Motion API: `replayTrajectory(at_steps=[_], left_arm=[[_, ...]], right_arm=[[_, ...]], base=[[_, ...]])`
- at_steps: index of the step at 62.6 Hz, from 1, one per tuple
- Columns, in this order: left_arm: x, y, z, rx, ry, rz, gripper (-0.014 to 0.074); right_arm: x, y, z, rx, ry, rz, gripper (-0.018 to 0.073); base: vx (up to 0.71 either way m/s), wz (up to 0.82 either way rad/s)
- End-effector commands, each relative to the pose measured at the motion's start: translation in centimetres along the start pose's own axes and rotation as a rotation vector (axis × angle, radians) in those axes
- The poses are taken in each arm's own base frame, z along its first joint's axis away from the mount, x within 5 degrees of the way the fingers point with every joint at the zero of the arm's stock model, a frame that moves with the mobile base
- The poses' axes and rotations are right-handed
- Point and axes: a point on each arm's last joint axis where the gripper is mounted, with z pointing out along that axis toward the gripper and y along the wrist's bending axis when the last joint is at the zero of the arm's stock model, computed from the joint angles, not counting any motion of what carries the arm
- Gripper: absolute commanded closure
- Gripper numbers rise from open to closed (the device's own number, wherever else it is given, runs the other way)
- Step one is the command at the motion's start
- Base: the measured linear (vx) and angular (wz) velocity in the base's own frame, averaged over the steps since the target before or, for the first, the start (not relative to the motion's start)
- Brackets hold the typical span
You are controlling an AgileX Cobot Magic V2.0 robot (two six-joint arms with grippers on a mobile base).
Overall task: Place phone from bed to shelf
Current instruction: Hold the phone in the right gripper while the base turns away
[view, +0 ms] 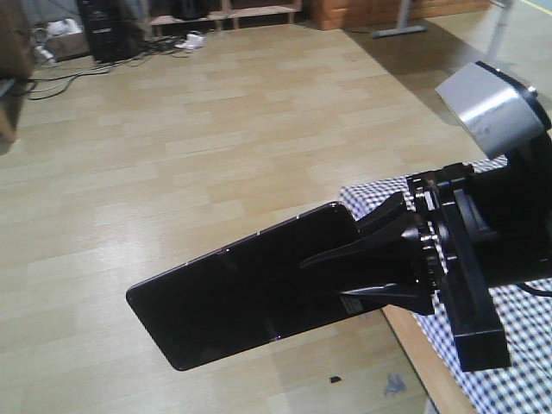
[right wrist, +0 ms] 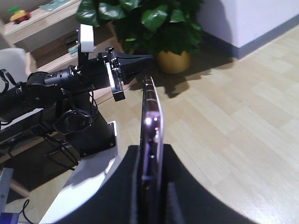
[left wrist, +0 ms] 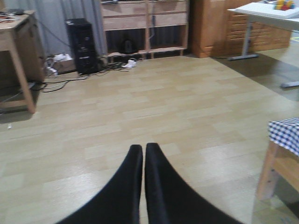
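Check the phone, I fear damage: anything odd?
No. The phone looks like an intact flat slab, with no visible crease or fold. The right gripper clamps only one end, leaving most of it hanging over bare floor beside the bed.

One phone (view: 241, 289), two tools (left wrist: 143, 150) (right wrist: 151, 149), one bed (view: 528, 345), one potted plant (right wrist: 156, 25), one computer tower (left wrist: 82, 45)

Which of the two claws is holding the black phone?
The right gripper: the phone is clamped edge-on in it. The left gripper is shut on nothing.
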Motion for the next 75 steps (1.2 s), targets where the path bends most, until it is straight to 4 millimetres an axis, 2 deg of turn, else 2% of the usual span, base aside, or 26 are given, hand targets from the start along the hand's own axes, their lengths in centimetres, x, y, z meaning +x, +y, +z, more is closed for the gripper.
replayTrajectory(at_steps=[1,40,75], left_arm=[[-0.61,0.09,-0.05,-0.010,-0.077,-0.010,0.0596],[-0.61,0.09,-0.05,-0.010,-0.077,-0.010,0.0596],[-0.61,0.09,-0.05,-0.010,-0.077,-0.010,0.0596]], right_arm=[[-1.26,1.63,-0.62,-0.086,-0.074,-0.015,0.0561],[-1.26,1.63,-0.62,-0.086,-0.074,-0.015,0.0561],[-1.26,1.64,-0.62,-0.087,-0.074,-0.015,0.0561]], base=[[0.07,0.45],[0.10,0.35],[0.17,0.08]])
